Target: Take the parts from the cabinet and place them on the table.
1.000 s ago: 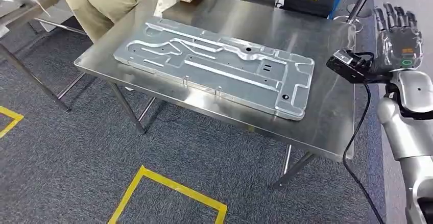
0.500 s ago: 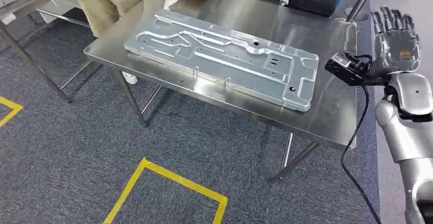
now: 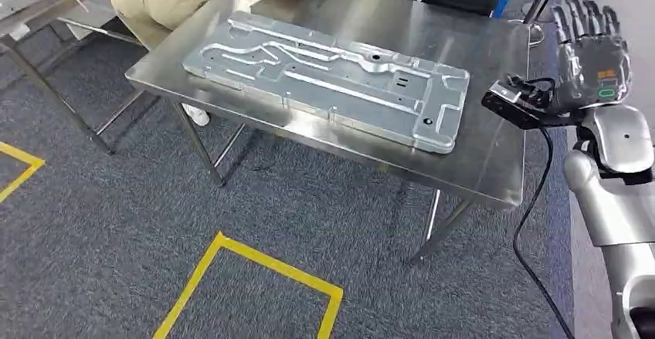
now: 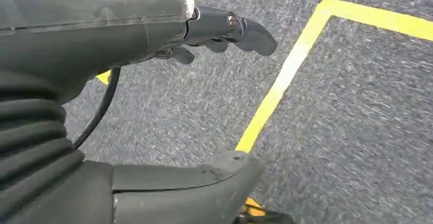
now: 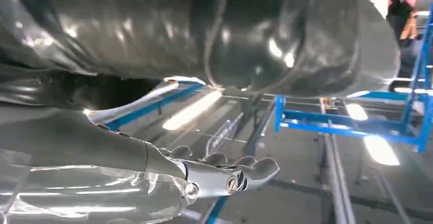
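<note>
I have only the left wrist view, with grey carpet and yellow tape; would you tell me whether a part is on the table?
Observer: Yes. In the head view a large flat grey metal plate lies on the shiny steel table.
Operator: Thank you. Is the right hand carrying anything?
Observer: No. The right hand is raised by the table's right side, fingers spread, holding nothing.
Operator: Is anyone nearby?
Observer: A person in khaki trousers stands at the table's far left corner.
</note>
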